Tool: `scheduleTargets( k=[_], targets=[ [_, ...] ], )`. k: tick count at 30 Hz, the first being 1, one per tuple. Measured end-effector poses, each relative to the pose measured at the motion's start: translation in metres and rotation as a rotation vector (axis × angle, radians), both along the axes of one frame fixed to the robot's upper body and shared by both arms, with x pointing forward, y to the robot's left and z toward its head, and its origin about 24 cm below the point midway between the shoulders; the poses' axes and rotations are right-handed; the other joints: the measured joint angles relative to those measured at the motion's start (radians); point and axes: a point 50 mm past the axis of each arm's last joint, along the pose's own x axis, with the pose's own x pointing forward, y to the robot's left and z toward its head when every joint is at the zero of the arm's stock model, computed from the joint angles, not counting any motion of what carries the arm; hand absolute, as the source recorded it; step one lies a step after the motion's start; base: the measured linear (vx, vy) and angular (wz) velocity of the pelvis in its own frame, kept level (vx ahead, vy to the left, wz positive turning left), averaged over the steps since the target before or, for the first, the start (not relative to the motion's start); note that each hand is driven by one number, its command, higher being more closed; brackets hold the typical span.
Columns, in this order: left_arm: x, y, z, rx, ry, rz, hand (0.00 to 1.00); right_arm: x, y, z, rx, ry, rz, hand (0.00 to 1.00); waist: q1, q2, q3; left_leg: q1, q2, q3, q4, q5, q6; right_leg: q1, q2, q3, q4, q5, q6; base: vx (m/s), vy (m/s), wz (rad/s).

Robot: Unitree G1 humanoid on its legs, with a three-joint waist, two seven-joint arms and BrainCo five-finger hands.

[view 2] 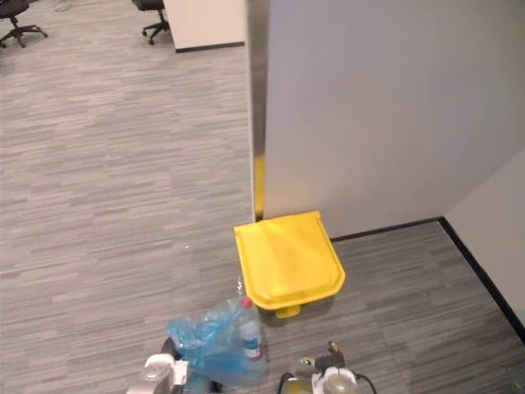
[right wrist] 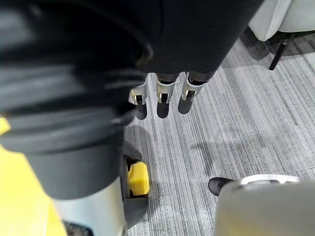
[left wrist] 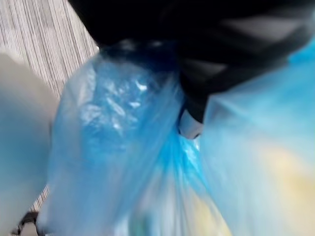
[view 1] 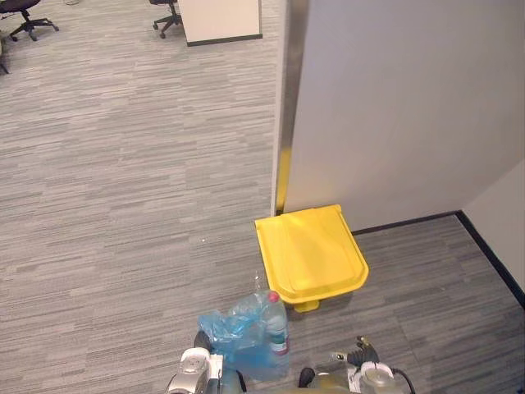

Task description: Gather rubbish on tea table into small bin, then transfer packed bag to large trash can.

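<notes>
Left hand (left wrist: 216, 73) was clenched on the gathered neck of the blue bag (view 1: 238, 336). In the left wrist view the plastic bunched up into the hand under the dark cover, with one silver fingertip (left wrist: 189, 127) showing against it. The bag hung low at the near edge of the head views, just above the grey carpet (view 1: 123, 205). A clear bottle (view 1: 277, 324) with a red cap stood upright inside the bag, at its right side.

Right hand (right wrist: 187, 49) was released: fingers (right wrist: 165, 91) straight, side by side, pointing down at the carpet, nothing in them.

Just beyond the bag sat the yellow bin (view 1: 312, 250), lid closed. Its yellow pedal (right wrist: 139, 178) faced the robot, and the right wrist view showed it close below the right hand. The bin's back was up against the corner of a pale partition wall (view 1: 394, 107). Bag and bin were near each other, not touching. Two office chairs (view 1: 29, 20) stood well away at the far end of the floor.
</notes>
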Motion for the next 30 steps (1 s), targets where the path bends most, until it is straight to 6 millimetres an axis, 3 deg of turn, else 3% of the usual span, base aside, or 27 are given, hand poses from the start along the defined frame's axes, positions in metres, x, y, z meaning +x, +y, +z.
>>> scheduleTargets(
  k=[10,14,15,16,17,19,21,22,24,25,26,27,28,30],
  targets=[
    [-0.009,0.014,-0.002,0.048,0.031,-0.016,1.0,0.001,-0.001,-0.001,-0.007,0.021,0.021,0.0,0.0,0.003,-0.003,0.04,-0.004,0.048,-0.05,0.0,0.002,-0.011,0.017,0.105,-0.048,0.051,0.001,0.04,0.023,-0.31],
    [-0.008,0.013,-0.002,0.047,0.029,-0.022,1.0,0.008,-0.001,0.001,-0.008,0.007,0.028,0.0,-0.004,-0.004,0.005,0.013,0.001,0.043,0.041,-0.066,0.022,-0.1,0.009,0.137,0.121,0.032,0.021,-0.06,0.054,-0.31],
    [-0.005,0.014,-0.001,0.049,0.022,-0.022,1.0,0.01,-0.001,0.001,-0.005,-0.003,0.023,0.0,-0.007,-0.014,0.022,0.029,0.0,0.031,0.058,-0.099,0.043,-0.125,-0.004,0.131,0.221,0.018,0.043,-0.13,0.056,-0.15],
    [-0.002,0.015,0.0,0.051,0.016,-0.023,1.0,0.012,-0.001,0.002,-0.005,-0.011,0.024,0.0,-0.009,-0.021,0.034,0.042,-0.007,0.019,0.067,-0.115,0.041,-0.166,-0.009,0.129,0.325,0.017,0.047,-0.17,0.079,-0.09],
    [-0.002,0.014,0.0,0.049,0.015,-0.023,1.0,0.02,0.0,0.006,-0.005,-0.038,0.024,0.0,-0.011,-0.019,0.051,0.049,-0.005,0.007,0.091,-0.131,0.054,-0.213,-0.011,0.115,0.387,-0.023,0.053,-0.15,0.062,0.03],
    [0.007,0.014,0.004,0.053,-0.007,-0.03,1.0,0.022,0.004,0.006,0.003,-0.051,0.025,0.0,-0.008,-0.047,0.068,0.044,0.0,-0.008,0.118,-0.146,0.069,-0.269,0.005,0.092,0.336,-0.019,0.061,-0.06,0.05,0.22],
    [0.014,0.012,0.006,0.048,-0.024,-0.034,1.0,0.027,0.008,0.009,0.012,-0.075,0.026,0.0,-0.008,-0.066,0.092,0.027,0.014,-0.009,0.179,-0.171,0.068,-0.309,0.017,0.041,0.193,0.059,0.05,0.02,-0.007,0.17],
    [0.016,0.009,0.006,0.041,-0.03,-0.035,1.0,0.03,0.01,0.01,0.012,-0.089,0.027,0.0,-0.006,-0.071,0.108,0.023,0.025,-0.006,0.234,-0.198,0.061,-0.311,0.023,0.02,0.122,0.089,0.044,0.04,-0.089,0.02],
    [0.019,0.006,0.008,0.03,-0.047,-0.034,1.0,0.029,0.012,0.01,0.011,-0.091,0.025,0.0,-0.005,-0.087,0.112,-0.009,0.03,-0.009,0.372,-0.279,0.047,-0.311,0.016,0.007,0.107,0.089,0.038,0.1,-0.187,0.07],
    [0.025,0.0,0.01,0.015,-0.067,-0.032,1.0,0.029,0.009,0.011,0.005,-0.088,0.023,0.0,0.002,-0.084,0.115,-0.01,0.043,-0.01,0.44,-0.33,0.036,-0.312,0.02,0.011,0.137,0.083,0.009,0.15,-0.175,-0.06],
    [0.027,-0.004,0.011,0.004,-0.076,-0.034,1.0,0.03,0.007,0.012,-0.003,-0.092,0.025,0.0,0.006,-0.061,0.118,-0.01,0.07,-0.011,0.458,-0.35,0.02,-0.311,0.038,0.004,0.154,0.062,0.017,0.18,-0.153,-0.12],
    [0.029,-0.008,0.012,-0.005,-0.085,-0.036,1.0,0.038,0.006,0.016,-0.008,-0.126,0.024,0.0,0.012,-0.033,0.115,-0.013,0.097,-0.017,0.457,-0.36,0.004,-0.32,0.061,0.004,0.182,0.066,-0.009,0.21,-0.158,0.1],
    [0.031,-0.009,0.013,-0.008,-0.095,-0.037,1.0,0.039,0.007,0.018,-0.008,-0.141,0.02,0.0,0.004,-0.032,0.115,-0.011,0.108,-0.028,0.454,-0.366,-0.008,-0.325,0.068,0.021,0.221,0.056,-0.034,0.24,-0.176,0.24],
    [0.03,-0.009,0.013,-0.008,-0.094,-0.035,1.0,0.032,0.009,0.015,0.002,-0.128,0.013,0.0,0.01,-0.037,0.107,0.011,0.119,-0.058,0.438,-0.377,-0.033,-0.327,0.082,-0.003,0.252,0.043,-0.03,0.26,-0.199,0.23]
  ],
)
